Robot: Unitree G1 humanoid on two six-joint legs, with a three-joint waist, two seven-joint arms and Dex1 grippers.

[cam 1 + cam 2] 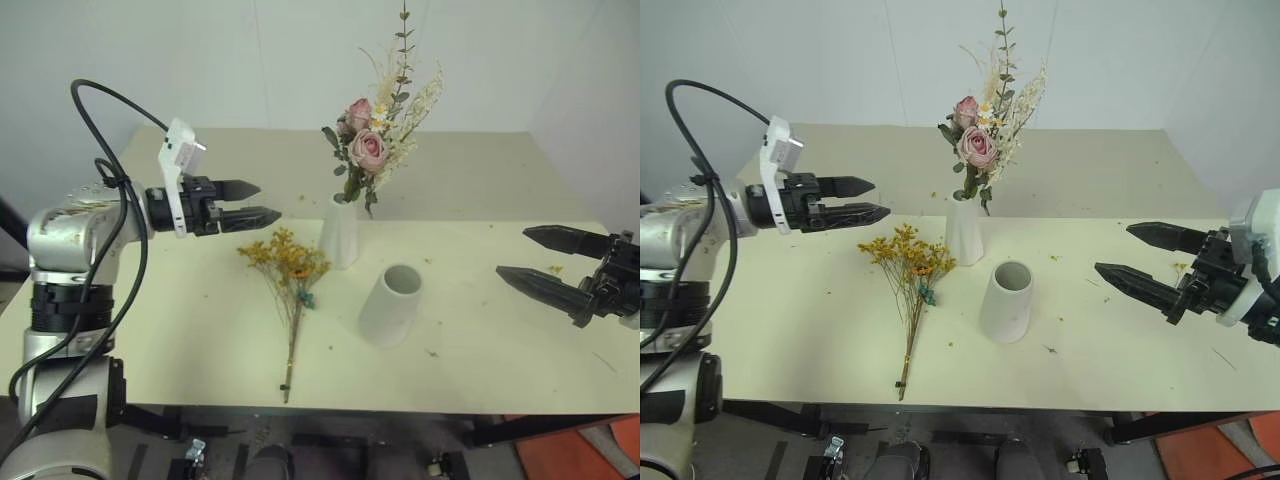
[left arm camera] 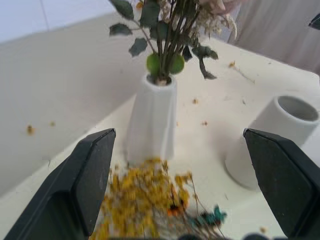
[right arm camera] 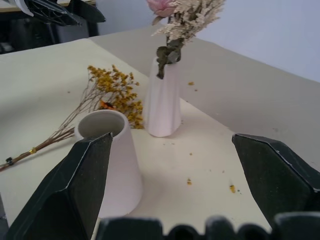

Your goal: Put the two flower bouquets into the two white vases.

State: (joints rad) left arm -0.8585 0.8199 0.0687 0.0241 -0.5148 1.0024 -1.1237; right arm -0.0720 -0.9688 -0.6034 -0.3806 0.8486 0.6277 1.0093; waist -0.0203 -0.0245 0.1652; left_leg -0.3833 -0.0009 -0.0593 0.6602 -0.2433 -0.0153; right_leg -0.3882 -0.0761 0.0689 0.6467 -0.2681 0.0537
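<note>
Yellow bouquet (image 1: 287,275) seemingly below left fingers (image 1: 250,215)

Cream table (image 1: 480,340), scattered petal crumbs (image 1: 555,269), white wall (image 1: 250,60)

The left arm is raised at the robot's left, its forearm running roughly level toward the centre. The left gripper (image 1: 262,202) points inward, its two black fingers (image 1: 240,188) parted with a visible gap and nothing between them. The right arm enters from the robot's right at a similar height. The right gripper (image 1: 1128,255) points toward the centre, its two fingers (image 1: 1165,236) spread wide apart, likewise empty. Both grippers hang in the air, touching nothing.
</note>
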